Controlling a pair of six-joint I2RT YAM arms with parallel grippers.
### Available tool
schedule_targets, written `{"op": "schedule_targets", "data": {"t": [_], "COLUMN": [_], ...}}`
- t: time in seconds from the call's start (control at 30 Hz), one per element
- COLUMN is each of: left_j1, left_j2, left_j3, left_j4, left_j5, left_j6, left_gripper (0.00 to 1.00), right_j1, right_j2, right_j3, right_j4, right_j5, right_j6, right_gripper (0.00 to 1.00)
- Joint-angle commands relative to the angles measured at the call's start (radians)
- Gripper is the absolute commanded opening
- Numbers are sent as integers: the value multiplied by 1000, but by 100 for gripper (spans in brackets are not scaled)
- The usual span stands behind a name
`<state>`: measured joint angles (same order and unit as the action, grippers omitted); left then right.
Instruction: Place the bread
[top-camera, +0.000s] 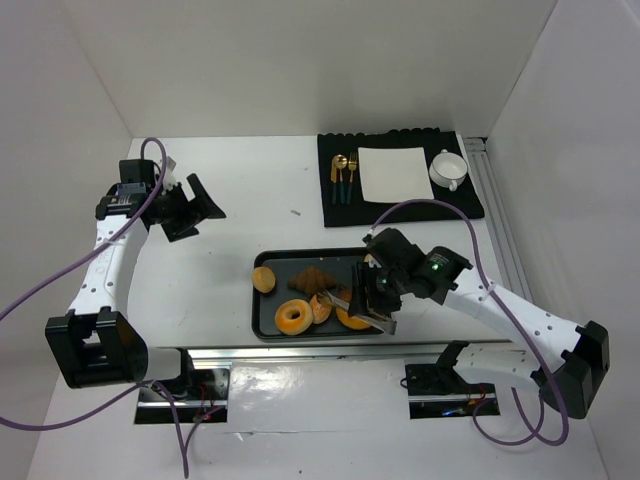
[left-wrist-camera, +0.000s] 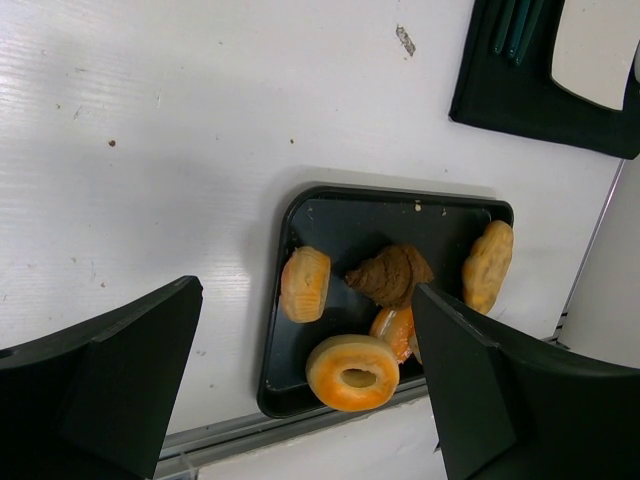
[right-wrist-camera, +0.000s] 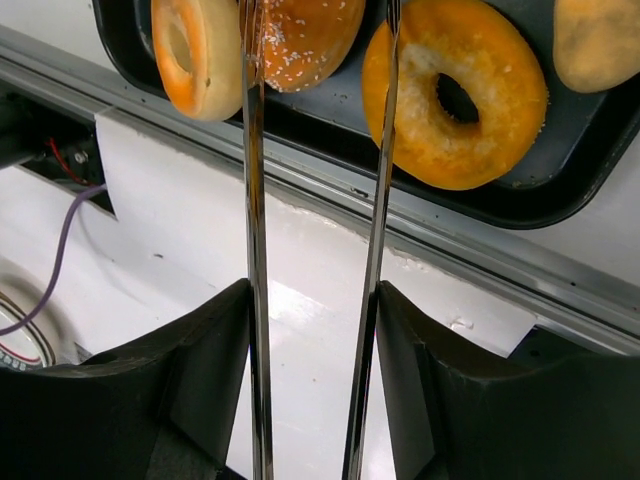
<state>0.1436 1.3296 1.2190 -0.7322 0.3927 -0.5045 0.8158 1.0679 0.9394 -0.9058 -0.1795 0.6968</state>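
Bread (right-wrist-camera: 305, 35) lies in tray (top-camera: 295, 265), between the blades of tongs (right-wrist-camera: 252, 250). Risk: its glossy, rounded skin may slip from the thin blades when squeezed or lifted. The right blade also crosses the adjoining bagel (right-wrist-camera: 455, 95) and could drag it along. Left gripper (top-camera: 197, 208): jaws spread wide, holding nothing, well apart from tray. Right gripper (right-wrist-camera: 312, 330): jaws pressed on the tongs' arms, which stand parted about the bread.
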Motion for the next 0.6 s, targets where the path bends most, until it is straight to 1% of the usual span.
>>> {"op": "schedule_targets", "data": {"t": [0.0,0.03,0.27,0.4,0.57], "left_j1": [7,7,7,7,7], "left_j2": [-18,-18,-18,-18,-18], "left_j3": [-9,-9,-18,-18,-18], "left_j4": [24,24,24,33,33], "left_j5": [17,17,17,17,17], "left_j6": [-11,-11,-11,-11,-11], "left_gripper": [100,100,100,100,100], "right_j1": [13,13,13,22,22], "right_j2": [15,24,24,46,92], "right_j3": [48,49,87,105,95], "right_j4": [50,50,39,39,21], "right_j5": [-34,-44,-54,-84,-75], "right_j6": [-46,-59,-80,-101,-111], "right_gripper": [58,60,60,60,60]}}
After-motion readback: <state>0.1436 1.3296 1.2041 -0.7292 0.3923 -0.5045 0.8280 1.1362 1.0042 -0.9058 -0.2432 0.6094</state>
